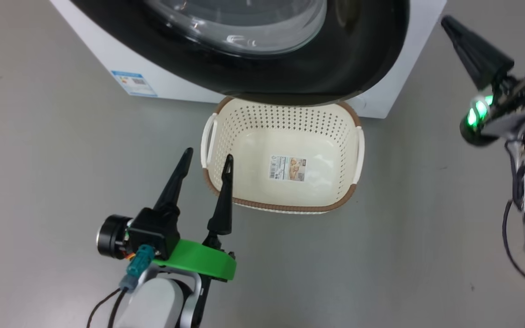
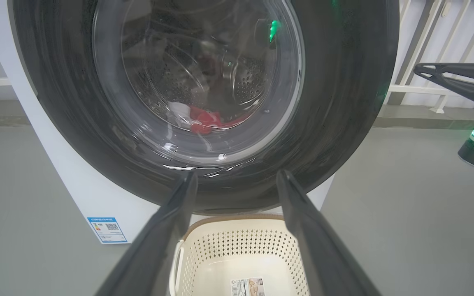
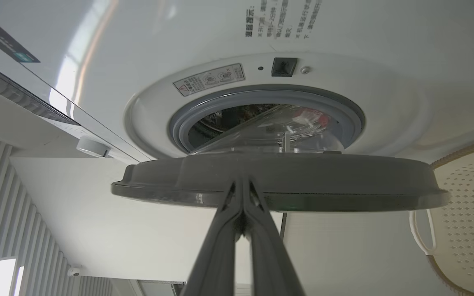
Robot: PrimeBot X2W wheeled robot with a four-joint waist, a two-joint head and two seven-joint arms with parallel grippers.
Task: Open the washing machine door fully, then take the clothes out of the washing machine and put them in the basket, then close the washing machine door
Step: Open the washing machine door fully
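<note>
While the door (image 1: 349,59) is hanging only partly open, the clothes (image 2: 204,119) are lying inside the washing machine (image 1: 103,54). The basket (image 1: 285,207) is sitting empty on the floor at the machine's front edge. The left gripper (image 1: 208,154) is hovering wide open and empty by the basket's near left corner. The right gripper (image 1: 448,23) is pointing, pinched shut and empty, at the door's rim. Contact is unclear. Full opening, unloading and closing are all remaining.

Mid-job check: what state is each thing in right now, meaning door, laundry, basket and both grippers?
washing machine door: partly open, not fully swung.
clothes: inside the washing machine, seen through the door glass.
basket: empty, upright beneath the door.
left gripper: open, holding nothing.
right gripper: shut, empty, tips towards the door's edge.
</note>
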